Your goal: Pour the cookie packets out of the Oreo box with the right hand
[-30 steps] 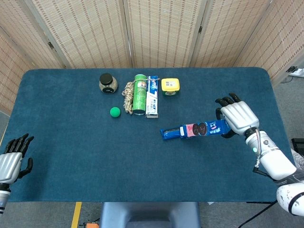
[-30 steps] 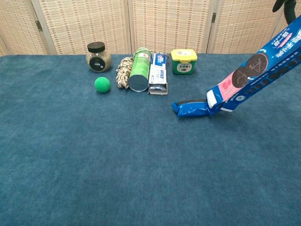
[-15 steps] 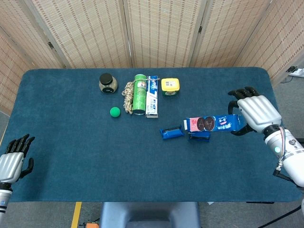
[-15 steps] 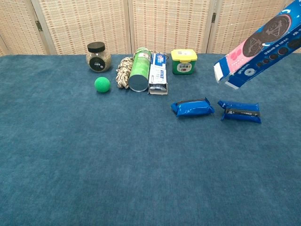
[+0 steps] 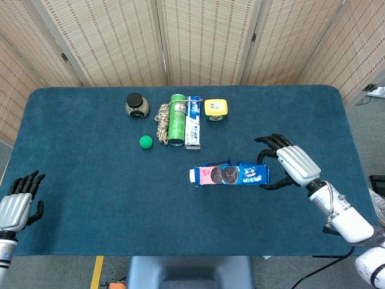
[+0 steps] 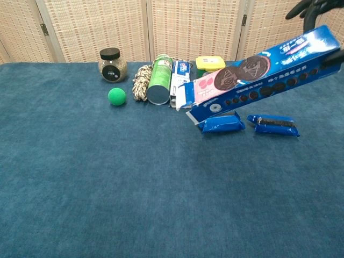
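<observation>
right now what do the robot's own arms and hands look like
Both hands have glossy silver-white back shells and black fingers. The right hand joins a white, rounded forearm with a small green light and a thin dark cable near the wrist. The left hand shows the same silver shell and black fingers; little of its arm is in view.

Along the far edge of your table (image 5: 90,198) you have a row — jar (image 5: 137,105), rope (image 5: 162,120), green can (image 5: 176,118), toothpaste box (image 5: 192,121), yellow tub (image 5: 215,110) — with a green ball (image 5: 145,141) just in front.
</observation>
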